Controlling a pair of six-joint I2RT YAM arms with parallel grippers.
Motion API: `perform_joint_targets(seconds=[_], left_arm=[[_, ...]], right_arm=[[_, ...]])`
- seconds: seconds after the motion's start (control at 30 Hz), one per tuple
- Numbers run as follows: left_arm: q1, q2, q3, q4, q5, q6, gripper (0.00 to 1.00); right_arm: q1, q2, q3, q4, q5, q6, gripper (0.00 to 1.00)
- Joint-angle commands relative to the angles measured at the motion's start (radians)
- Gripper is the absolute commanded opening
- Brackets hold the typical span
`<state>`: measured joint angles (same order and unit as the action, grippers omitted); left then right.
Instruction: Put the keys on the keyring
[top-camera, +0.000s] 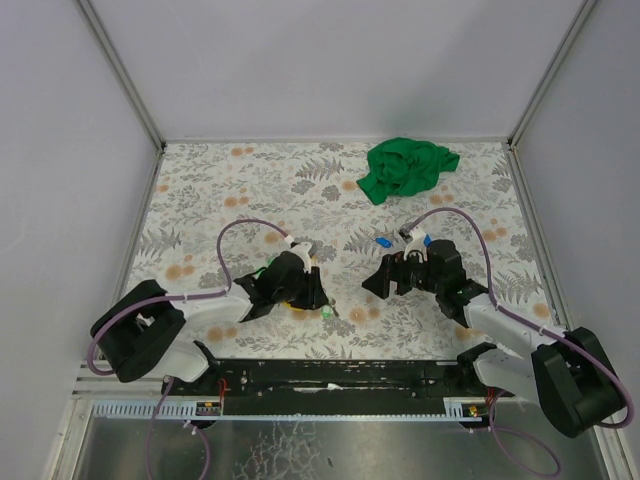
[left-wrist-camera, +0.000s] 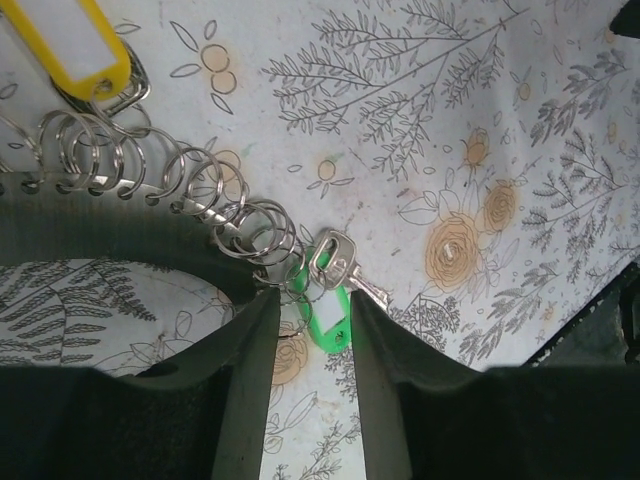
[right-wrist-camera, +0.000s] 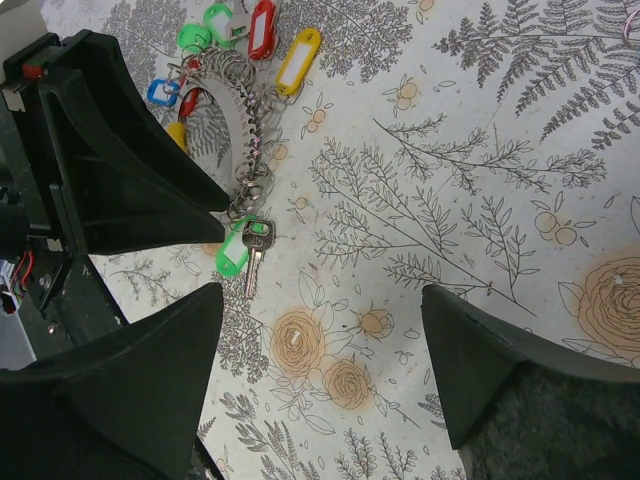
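Note:
The keyring (left-wrist-camera: 180, 175) lies on the floral table as a curved row of silvery rings. Keys with coloured tags hang from it: a yellow one (left-wrist-camera: 75, 45), and a green tag (left-wrist-camera: 330, 318) with a silver key (left-wrist-camera: 338, 262) at the row's end. In the right wrist view the bunch shows green (right-wrist-camera: 195, 38), red (right-wrist-camera: 262, 28), yellow (right-wrist-camera: 298, 60) and blue (right-wrist-camera: 162, 93) tags. My left gripper (left-wrist-camera: 312, 300) is open by a narrow gap, its fingertips on either side of the green tag. My right gripper (right-wrist-camera: 322, 295) stands wide open over bare table, right of the bunch.
A crumpled green cloth (top-camera: 408, 167) lies at the back right of the table (top-camera: 200, 200). White walls close in the table on three sides. The two grippers (top-camera: 318, 295) (top-camera: 375, 283) face each other near the table's middle.

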<state>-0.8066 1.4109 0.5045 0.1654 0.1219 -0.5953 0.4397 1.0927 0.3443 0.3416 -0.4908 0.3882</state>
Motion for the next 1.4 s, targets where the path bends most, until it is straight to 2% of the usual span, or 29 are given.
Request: perform_joint_targets(seconds=[0.0, 0.33, 0.53, 0.97, 1.37], left_arm=[[-0.018, -0.029, -0.005, 0.003, 0.051, 0.016, 0.33], [-0.057, -0.055, 0.003, -0.071, 0.064, 0.044, 0.31], [-0.082, -0.073, 0.108, -0.235, -0.102, 0.105, 0.3], [-0.209, 0.139, 0.307, -0.448, -0.42, 0.137, 0.24], [-0.28, 0.249, 0.376, -0.532, -0.566, 0.109, 0.25]], right_arm=[[0.021, 0.015, 0.053, 0.02, 0.004, -0.025, 0.86], [0.038, 0.031, 0.063, 0.007, 0.023, -0.037, 0.85], [0.042, 0.014, 0.063, -0.011, 0.057, -0.045, 0.84], [0.042, 0.01, 0.064, -0.022, 0.076, -0.046, 0.82], [0.044, 0.01, 0.067, -0.028, 0.079, -0.047, 0.82]])
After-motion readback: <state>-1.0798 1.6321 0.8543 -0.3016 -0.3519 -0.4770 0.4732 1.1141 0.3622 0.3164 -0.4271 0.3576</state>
